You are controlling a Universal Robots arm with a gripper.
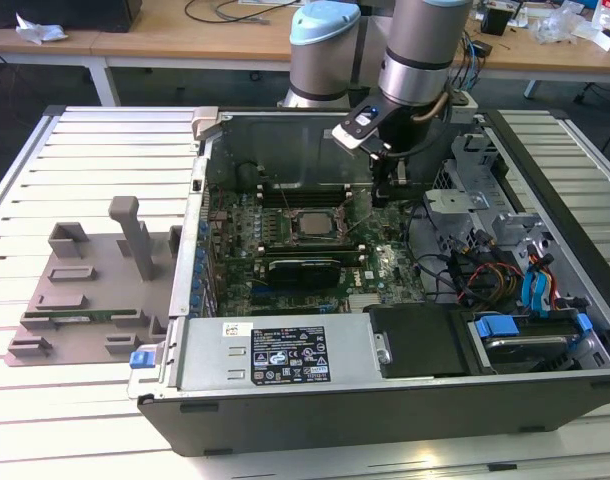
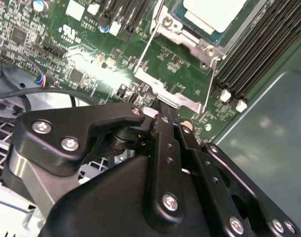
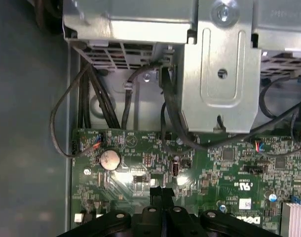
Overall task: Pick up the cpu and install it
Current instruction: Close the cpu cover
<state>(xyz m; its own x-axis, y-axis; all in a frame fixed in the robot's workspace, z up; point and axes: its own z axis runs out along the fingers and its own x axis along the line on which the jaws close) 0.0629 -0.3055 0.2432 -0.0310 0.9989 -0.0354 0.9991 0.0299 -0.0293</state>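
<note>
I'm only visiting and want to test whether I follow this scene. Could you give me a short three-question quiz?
1. True or false: the gripper holds the cpu.
2. The gripper hangs over: A the motherboard; B the wooden desk; C the grey tray.
3. Fill in: the gripper's fingers are ___.
Key: 1 false, the cpu sits in its socket on the motherboard; 2 A; 3 shut.
</note>
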